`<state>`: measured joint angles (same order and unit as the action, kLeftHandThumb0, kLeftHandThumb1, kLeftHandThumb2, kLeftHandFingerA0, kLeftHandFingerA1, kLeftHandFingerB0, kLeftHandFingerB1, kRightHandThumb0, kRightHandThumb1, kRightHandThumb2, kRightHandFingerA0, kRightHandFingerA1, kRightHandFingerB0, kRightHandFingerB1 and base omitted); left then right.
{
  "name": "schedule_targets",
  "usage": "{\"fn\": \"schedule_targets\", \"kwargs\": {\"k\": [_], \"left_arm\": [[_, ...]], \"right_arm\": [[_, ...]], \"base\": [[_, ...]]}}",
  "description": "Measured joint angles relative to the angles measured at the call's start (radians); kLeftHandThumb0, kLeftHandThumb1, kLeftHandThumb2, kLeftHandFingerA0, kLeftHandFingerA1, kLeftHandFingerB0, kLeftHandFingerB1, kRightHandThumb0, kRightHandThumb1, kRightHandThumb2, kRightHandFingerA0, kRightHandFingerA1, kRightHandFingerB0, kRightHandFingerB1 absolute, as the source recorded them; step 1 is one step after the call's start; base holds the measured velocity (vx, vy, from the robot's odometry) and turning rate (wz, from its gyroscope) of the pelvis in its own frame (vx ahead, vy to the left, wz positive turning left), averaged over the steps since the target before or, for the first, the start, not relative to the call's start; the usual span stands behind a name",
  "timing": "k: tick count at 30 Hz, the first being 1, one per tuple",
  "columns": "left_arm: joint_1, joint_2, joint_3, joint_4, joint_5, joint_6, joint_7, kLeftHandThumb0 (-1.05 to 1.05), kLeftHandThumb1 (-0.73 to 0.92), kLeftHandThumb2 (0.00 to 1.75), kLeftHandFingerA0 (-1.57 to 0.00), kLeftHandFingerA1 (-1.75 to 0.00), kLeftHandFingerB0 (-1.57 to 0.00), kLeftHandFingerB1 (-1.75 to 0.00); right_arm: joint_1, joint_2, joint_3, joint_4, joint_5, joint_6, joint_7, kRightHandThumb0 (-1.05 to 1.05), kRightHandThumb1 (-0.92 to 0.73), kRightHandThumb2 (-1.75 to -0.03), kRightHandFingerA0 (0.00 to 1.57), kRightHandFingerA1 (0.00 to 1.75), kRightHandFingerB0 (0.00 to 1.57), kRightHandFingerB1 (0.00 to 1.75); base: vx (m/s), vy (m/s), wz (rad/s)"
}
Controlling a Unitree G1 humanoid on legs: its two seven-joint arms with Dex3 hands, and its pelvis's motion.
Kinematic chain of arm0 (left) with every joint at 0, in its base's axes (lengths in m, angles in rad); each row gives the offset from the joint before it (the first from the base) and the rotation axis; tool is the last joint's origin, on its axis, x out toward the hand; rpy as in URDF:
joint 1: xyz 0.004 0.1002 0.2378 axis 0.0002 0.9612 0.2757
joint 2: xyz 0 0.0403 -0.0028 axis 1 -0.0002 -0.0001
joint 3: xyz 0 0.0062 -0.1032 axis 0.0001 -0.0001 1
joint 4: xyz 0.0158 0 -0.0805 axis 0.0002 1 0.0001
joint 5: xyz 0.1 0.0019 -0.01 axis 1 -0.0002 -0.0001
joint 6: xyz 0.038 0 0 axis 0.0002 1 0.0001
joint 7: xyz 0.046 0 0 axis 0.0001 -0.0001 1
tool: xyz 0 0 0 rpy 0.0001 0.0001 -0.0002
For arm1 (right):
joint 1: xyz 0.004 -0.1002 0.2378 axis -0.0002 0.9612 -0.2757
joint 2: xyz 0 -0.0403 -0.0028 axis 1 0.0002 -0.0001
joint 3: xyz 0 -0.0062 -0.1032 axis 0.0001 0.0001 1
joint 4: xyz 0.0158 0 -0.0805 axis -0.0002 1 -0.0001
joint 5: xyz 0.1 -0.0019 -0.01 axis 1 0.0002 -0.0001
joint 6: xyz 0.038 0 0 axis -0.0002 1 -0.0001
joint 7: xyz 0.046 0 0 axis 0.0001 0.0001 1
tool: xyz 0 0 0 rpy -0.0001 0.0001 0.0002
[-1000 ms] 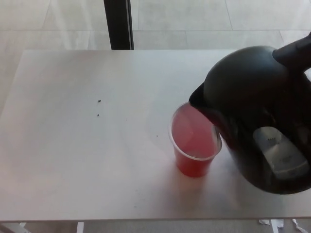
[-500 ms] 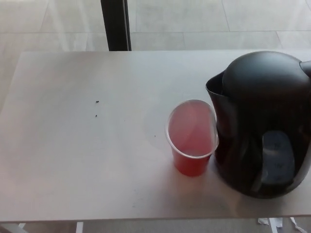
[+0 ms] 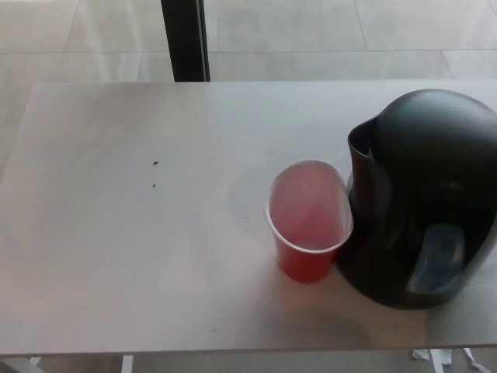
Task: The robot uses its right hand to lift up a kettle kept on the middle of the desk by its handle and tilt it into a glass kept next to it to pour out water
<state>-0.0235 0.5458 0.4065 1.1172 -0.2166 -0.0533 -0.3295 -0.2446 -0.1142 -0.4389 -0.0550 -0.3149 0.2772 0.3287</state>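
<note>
Head view: kettle (image 3: 423,202), seemingly unheld, beside glass (image 3: 308,220).

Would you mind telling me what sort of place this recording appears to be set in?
Probably an office or lab test area, not a real kitchen: a plain white desk on a pale tiled floor, holding only a black domed electric kettle and a red plastic cup.

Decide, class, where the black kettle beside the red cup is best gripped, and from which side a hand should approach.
Grip the black kettle by its handle, coming from the robot's right. Its spout points left toward the red cup, which stands close against that side, so the handle probably sits opposite, beyond the picture's right edge and out of view. The smooth domed body offers no hold.
</note>
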Motion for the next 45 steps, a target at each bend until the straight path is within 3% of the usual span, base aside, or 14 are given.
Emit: {"fn": "schedule_targets", "kwargs": {"k": [3, 4, 8, 18, 19, 20, 21, 22, 24, 25, 31, 38, 43, 45], "left_arm": [[0.0, 0.0, 0.0, 0.0, 0.0, 0.0, 0.0, -0.74, 0.63, 1.0, -0.48, -0.58, -0.31, -0.51], [0.0, 0.0, 0.0, 0.0, 0.0, 0.0, 0.0, -0.74, 0.78, 0.63, -0.56, -0.47, -0.36, -0.38], [0.0, 0.0, 0.0, 0.0, 0.0, 0.0, 0.0, -0.73, 0.77, 0.63, -0.55, -0.46, -0.37, -0.38], [0.0, -0.001, 0.0, 0.0, 0.0, 0.0, 0.0, -0.72, 0.77, 0.64, -0.55, -0.47, -0.38, -0.39], [-0.001, -0.001, 0.0, 0.001, 0.0, 0.0, 0.0, -0.72, 0.61, 1.0, -0.47, -0.59, -0.3, -0.51], [-0.001, -0.002, 0.0, 0.001, 0.0, 0.0, 0.0, -0.72, 0.78, 0.63, -0.54, -0.47, -0.39, -0.39], [-0.001, -0.002, 0.0, 0.001, 0.0, 0.0, 0.0, -0.72, 0.77, 0.63, -0.54, -0.47, -0.39, -0.39], [-0.001, -0.002, 0.0, 0.001, 0.0, 0.0, 0.0, -0.71, 0.61, 1.0, -0.48, -0.58, -0.33, -0.52], [-0.001, -0.002, 0.0, 0.001, 0.0, 0.0, 0.0, -0.76, 0.64, 1.01, -0.48, -0.58, -0.34, -0.52], [-0.001, -0.002, 0.0, 0.001, 0.0, 0.0, 0.0, -0.71, 0.77, 0.63, -0.56, -0.47, -0.41, -0.39], [-0.001, -0.003, 0.001, 0.005, 0.0, 0.0, 0.001, -0.64, 0.76, 0.63, -0.58, -0.49, -0.52, -0.43], [-0.001, -0.011, 0.011, 0.02, -0.002, 0.0, 0.002, -0.63, 0.71, 0.62, -0.59, -0.48, -0.55, -0.43], [0.002, -0.013, 0.011, 0.031, -0.002, -0.001, 0.002, -0.58, 0.75, 0.63, -0.59, -0.48, -0.52, -0.43], [0.002, -0.013, 0.012, 0.035, -0.002, -0.006, 0.002, -0.58, 0.75, 0.62, -0.6, -0.5, -0.54, -0.44]], "right_arm": [[0.016, -0.052, 0.026, 0.0, 0.016, -0.001, 0.031, -0.87, -0.42, -0.73, 0.0, 0.0, 0.0, 0.0], [0.021, -0.072, 0.036, -0.001, 0.024, -0.001, 0.044, -0.85, -0.46, -0.69, 0.0, 0.0, 0.0, 0.0], [0.045, -0.137, 0.067, -0.016, 0.049, 0.0, 0.085, -1.0, -0.51, -0.57, 0.0, 0.0, 0.0, 0.0], [0.117, -0.262, 0.077, -0.068, 0.143, 0.025, 0.2, -0.9, -0.48, -0.56, 0.0, 0.0, 0.0, 0.0], [0.125, -0.27, 0.075, -0.073, 0.155, 0.028, 0.212, -0.91, -0.49, -0.56, 0.0, 0.0, 0.0, 0.0], [0.135, -0.279, 0.072, -0.078, 0.168, 0.033, 0.225, -0.9, -0.53, -0.92, 0.0, 0.21, 0.0, 0.01], [0.146, -0.287, 0.068, -0.083, 0.179, 0.038, 0.236, -0.9, -0.54, -0.92, 0.0, 0.2, 0.0, 0.0], [0.154, -0.292, 0.064, -0.088, 0.189, 0.043, 0.245, -0.9, -0.55, -0.92, 0.0, 0.23, 0.0, 0.0], [0.176, -0.307, 0.052, -0.103, 0.218, 0.057, 0.273, -0.89, -0.57, -0.91, 0.0, 0.23, 0.0, 0.0], [0.185, -0.316, 0.045, -0.11, 0.232, 0.065, 0.287, -0.81, -0.41, -0.67, 0.0, 0.0, 0.0, 0.0], [0.245, -0.328, -0.007, -0.155, 0.316, 0.098, 0.342, -0.68, -0.4, -0.63, 0.0, 0.0, 0.0, 0.0], [0.295, -0.363, -0.024, -0.19, 0.408, 0.159, 0.393, -0.89, -0.47, -0.71, 0.0, 0.0, 0.0, 0.0], [0.291, -0.377, -0.048, -0.167, 0.479, 0.213, 0.425, -1.02, -0.54, -0.58, 0.0, 0.0, 0.0, 0.0], [0.273, -0.401, -0.061, -0.125, 0.508, 0.24, 0.438, -0.94, -0.46, -0.74, 0.0, 0.0, 0.0, 0.0]], "base": [[0.0, 0.0, 0.0], [0.0, 0.0, 0.0], [0.0, 0.0, 0.0], [0.0, 0.0, 0.0], [0.0, 0.0, 0.0], [0.0, 0.0, 0.0], [0.0, 0.0, 0.0], [0.0, 0.0, 0.0], [0.0, 0.0, 0.0], [0.0, 0.0, 0.0], [0.0, 0.0, 0.0], [0.0, 0.0, 0.0], [0.0, 0.0, 0.0], [0.0, 0.0, 0.0]]}}
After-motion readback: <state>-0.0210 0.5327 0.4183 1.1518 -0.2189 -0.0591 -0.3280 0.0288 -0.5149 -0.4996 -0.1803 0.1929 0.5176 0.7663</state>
